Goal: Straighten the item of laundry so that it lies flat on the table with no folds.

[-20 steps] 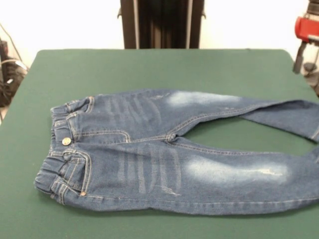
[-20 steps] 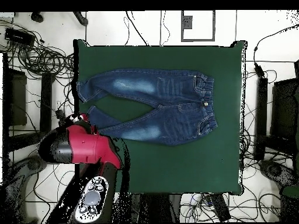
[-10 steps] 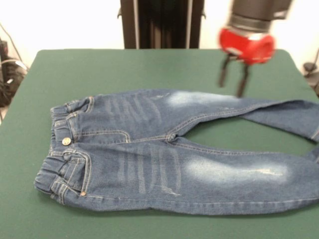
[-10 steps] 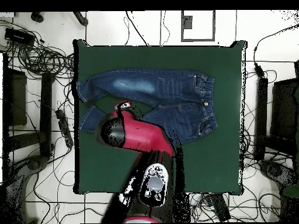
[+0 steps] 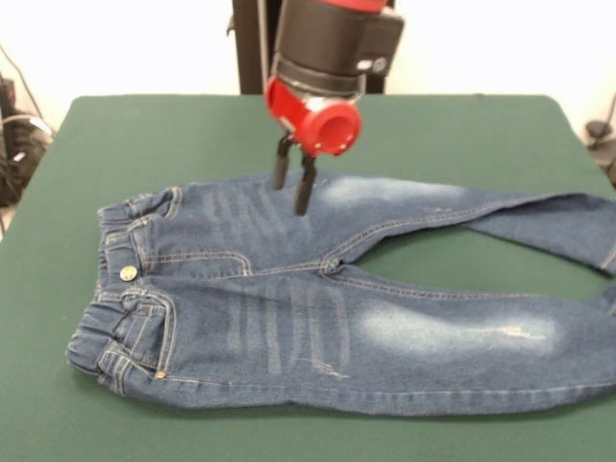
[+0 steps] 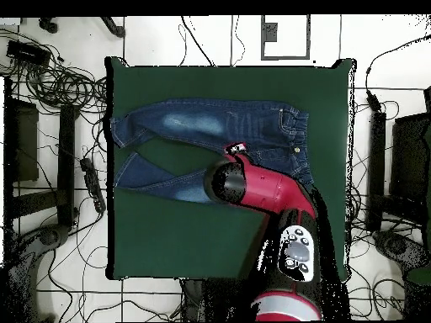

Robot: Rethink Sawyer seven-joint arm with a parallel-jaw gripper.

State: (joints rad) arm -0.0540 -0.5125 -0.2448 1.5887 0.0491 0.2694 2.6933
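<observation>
Front and overhead views of the bench (image 5: 144, 130) with the jeans (image 5: 289, 318) spread upon it. Compared with half a second ago, the pincer (image 5: 292, 191) has shifted from above the far leg's faded patch, at the picture's right in the front view, to a position above the upper thigh of that same leg, nearer the crotch; a second ago only a part of the arm showed at the right edge of the front view. The jeans themselves have not moved between the frames. The pincer's two dark fingers (image 5: 304, 186) hang downward with a narrow gap between them — spread slightly, gripping nothing — and their tips appear over the denim; contact cannot be judged. The jeans lie front side up, waistband (image 5: 101, 289) toward the picture's left in the front view, the two legs diverging toward the right and running past the picture's edge. In the overhead view the red arm (image 6: 261, 189) covers part of the lower leg, while the jeans (image 6: 202, 126) occupy the bench's (image 6: 168, 244) upper half, the waistband toward the right. No containers appear on the bench.
</observation>
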